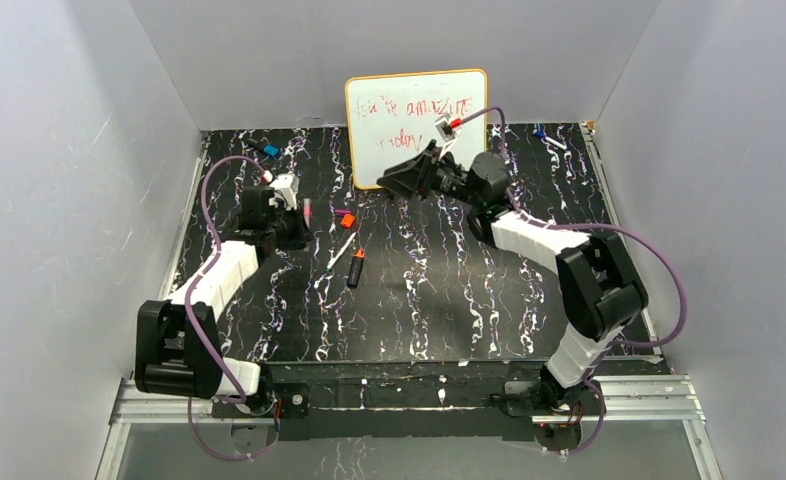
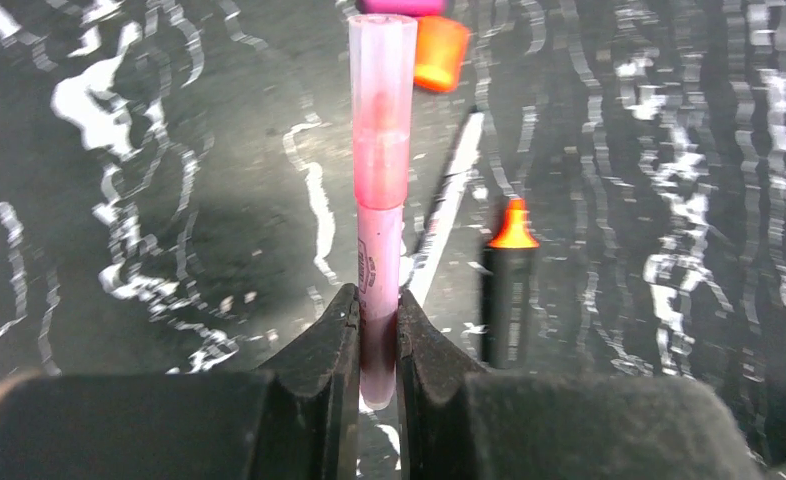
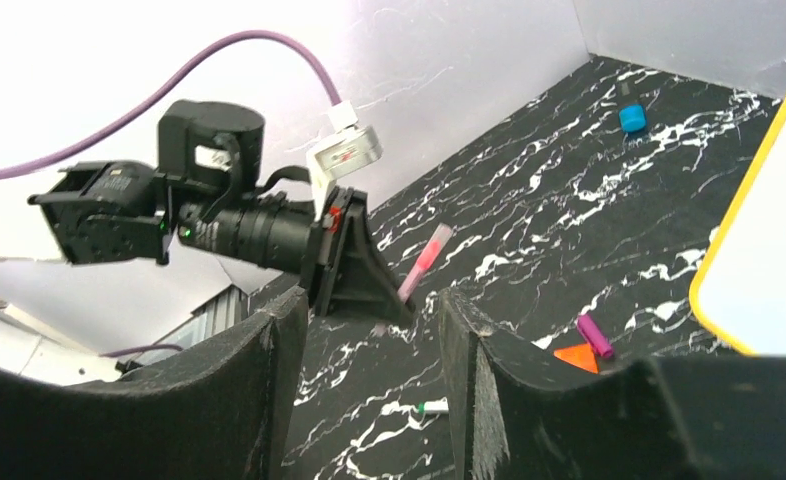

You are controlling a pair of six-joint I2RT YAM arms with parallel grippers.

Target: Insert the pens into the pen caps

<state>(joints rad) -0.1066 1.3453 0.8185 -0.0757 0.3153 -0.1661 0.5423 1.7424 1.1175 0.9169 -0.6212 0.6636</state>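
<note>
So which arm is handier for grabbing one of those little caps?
Probably right: the right gripper is open and empty, near the purple cap and orange cap. The left gripper is shut on the pink marker.

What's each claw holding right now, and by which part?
Left claw pinches the pink marker by the near end of its barrel. Right claw is open, holding nothing.
</note>
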